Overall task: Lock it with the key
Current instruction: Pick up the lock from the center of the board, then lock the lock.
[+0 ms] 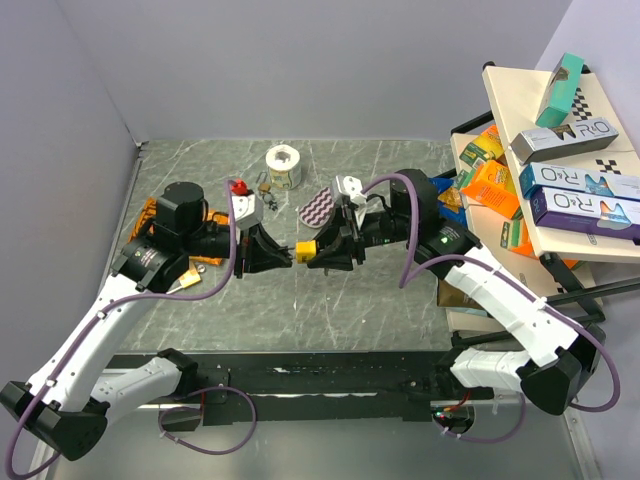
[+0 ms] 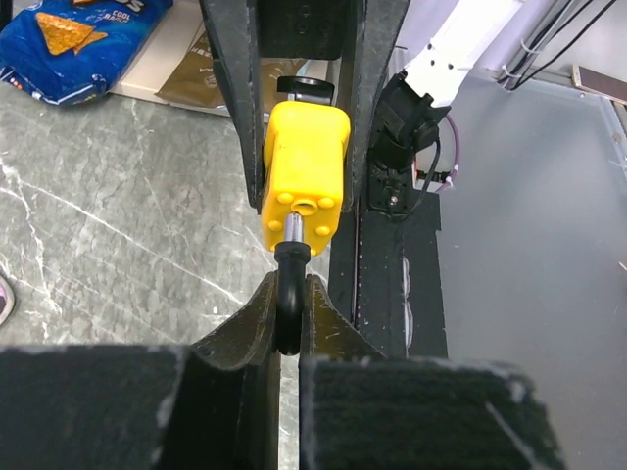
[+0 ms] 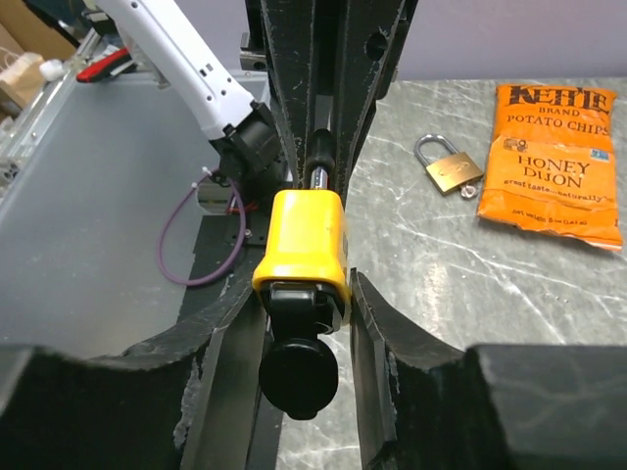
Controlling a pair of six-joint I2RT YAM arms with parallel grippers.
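Already the left claw [image 1: 288,256] is clamped together on the black shackle [image 2: 291,294] of the yellow padlock [image 1: 306,247], holding it clear of the bench [image 1: 380,300], above its middle. The lock lies level between the two arms, shackle toward the left and keyway toward the right. One bright leg of the shackle shows where it enters the body. Whether it is pushed fully home I cannot tell.

At the right end, the key [image 3: 299,377] sits in the keyway with its round black head sticking out. The right claw [image 1: 322,252] has a finger on either side of the key and the end of the lock body. The fingers lie close along the yellow sides, but there is a gap around the key head, and I cannot tell whether they press on anything.

By my reading, holding the lock and seating the key are done. What is left is to close firmly on the key head, turn it until the lock is fast, and draw the key out.
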